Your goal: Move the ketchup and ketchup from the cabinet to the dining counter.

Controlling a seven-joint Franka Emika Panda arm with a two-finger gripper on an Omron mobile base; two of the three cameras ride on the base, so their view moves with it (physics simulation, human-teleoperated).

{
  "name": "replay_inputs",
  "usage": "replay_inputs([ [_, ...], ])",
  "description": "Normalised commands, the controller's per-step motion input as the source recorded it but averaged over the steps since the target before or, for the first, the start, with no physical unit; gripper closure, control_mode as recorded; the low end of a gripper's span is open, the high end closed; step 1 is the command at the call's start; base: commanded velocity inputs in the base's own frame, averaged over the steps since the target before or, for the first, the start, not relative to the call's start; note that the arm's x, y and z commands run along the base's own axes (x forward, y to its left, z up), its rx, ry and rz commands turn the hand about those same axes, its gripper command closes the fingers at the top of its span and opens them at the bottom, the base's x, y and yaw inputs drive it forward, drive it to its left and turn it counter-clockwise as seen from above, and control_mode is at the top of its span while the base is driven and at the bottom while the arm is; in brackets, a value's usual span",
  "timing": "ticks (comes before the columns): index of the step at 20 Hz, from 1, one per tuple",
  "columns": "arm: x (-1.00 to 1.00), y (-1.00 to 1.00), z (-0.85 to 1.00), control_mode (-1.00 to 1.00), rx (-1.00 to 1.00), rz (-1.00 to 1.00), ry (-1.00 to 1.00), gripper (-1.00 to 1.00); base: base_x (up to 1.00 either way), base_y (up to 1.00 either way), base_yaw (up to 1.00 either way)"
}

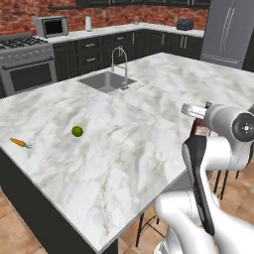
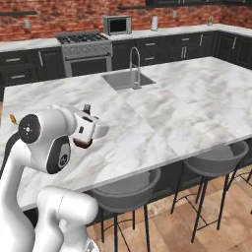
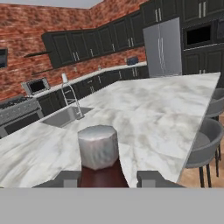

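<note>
Maroon ketchup bottle is clamped between the fingers of the gripper, held over the near edge of the dining counter. Setting down remains; the red bottle's place cannot be told.

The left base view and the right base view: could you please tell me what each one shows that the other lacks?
Left base view: a lime, a whole carrot and the steel fridge.

Right base view: whole grey bar stools at the counter's near edge.

Both: the dining counter, its sink, the stove, the microwave, and the gripper shut on the maroon ketchup bottle.
</note>
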Motion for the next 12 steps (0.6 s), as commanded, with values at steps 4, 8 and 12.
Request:
replay_inputs([
  [4, 0.00, 0.00, 0.00, 1.00, 0.00, 0.00, 0.00, 1.00, 0.02, 0.00, 0.00],
  [8, 0.00, 0.00, 0.00, 1.00, 0.00, 0.00, 0.00, 1.00, 0.05, -0.04, 0.00],
  [12, 0.00, 0.00, 0.00, 1.00, 0.00, 0.00, 0.00, 1.00, 0.01, -0.08, 0.09],
])
